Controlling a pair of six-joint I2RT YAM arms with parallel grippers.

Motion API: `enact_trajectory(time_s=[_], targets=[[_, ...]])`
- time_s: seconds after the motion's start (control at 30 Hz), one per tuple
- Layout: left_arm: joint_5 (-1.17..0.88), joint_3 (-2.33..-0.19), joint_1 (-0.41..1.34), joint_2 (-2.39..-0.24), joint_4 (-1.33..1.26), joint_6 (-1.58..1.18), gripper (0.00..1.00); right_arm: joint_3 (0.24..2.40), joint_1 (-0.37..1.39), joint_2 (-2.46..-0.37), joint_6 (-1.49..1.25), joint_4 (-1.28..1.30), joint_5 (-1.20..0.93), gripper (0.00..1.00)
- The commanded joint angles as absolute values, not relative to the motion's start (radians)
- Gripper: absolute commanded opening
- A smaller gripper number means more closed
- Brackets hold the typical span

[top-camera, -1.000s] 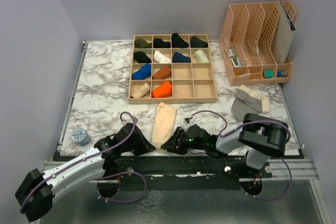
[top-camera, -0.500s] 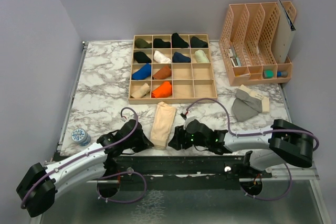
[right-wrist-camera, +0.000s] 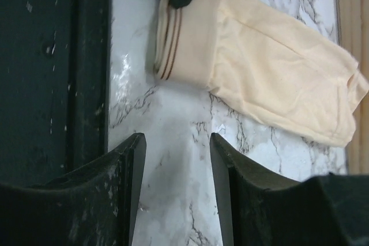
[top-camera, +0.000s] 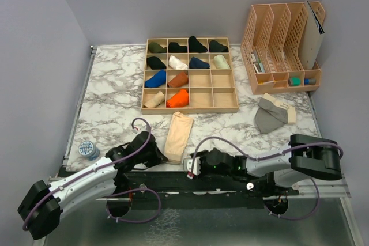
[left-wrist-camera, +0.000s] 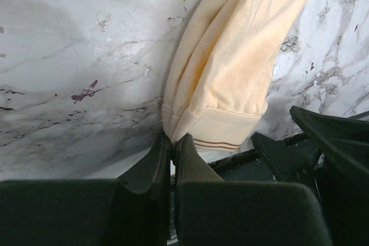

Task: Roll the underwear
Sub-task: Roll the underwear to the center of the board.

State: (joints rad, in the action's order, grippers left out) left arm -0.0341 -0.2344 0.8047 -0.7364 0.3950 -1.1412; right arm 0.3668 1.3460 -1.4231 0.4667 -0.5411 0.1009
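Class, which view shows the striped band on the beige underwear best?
Left wrist: the band sits close and central, its stripes sharp. Right wrist shows the band blurrier, one corner covered. The top view shows the whole beige underwear, stripes too small.

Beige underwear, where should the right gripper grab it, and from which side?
The free right corner of its striped band, coming from the near table edge. The beige underwear lies flat, band nearest the arms; the left gripper pinches the left corner, so the open right gripper can probably mirror it.

marble table [top-camera: 115, 93] | on it: beige underwear [top-camera: 179, 133], grey underwear [top-camera: 266, 118], divided tray [top-camera: 190, 110], file rack [top-camera: 282, 33], tin [top-camera: 88, 150]
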Motion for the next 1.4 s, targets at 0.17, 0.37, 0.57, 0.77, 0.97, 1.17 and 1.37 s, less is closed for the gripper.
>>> enact_trajectory(time_s=[0.17,0.37,0.57,0.77,0.97,1.17,1.37], targets=[[-0.099,-0.216,0.768,-0.721,0.425,-1.146,0.0,0.248,1.404,-1.569,1.002,-0.983,0.134,0.53],[-0.197,-0.247,0.741,-0.709,0.415,-1.155,0.0,0.26,1.425,-1.658,1.122,-1.086,0.118,0.52],[-0.255,-0.279,0.7,-0.725,0.419,-1.137,0.0,0.253,1.428,-1.702,1.163,-1.128,0.082,0.5],[-0.314,-0.307,0.648,-0.759,0.413,-1.1,0.0,0.259,1.452,-1.709,1.182,-1.118,0.06,0.49],[-0.344,-0.319,0.621,-0.782,0.41,-1.083,0.0,0.267,1.46,-1.785,1.226,-1.196,0.127,0.47],[-0.349,-0.317,0.618,-0.792,0.405,-1.082,0.0,0.285,1.461,-1.88,1.279,-1.354,0.162,0.46],[-0.362,-0.295,0.615,-0.782,0.375,-1.103,0.0,0.303,1.462,-1.882,1.305,-1.331,0.143,0.42]])
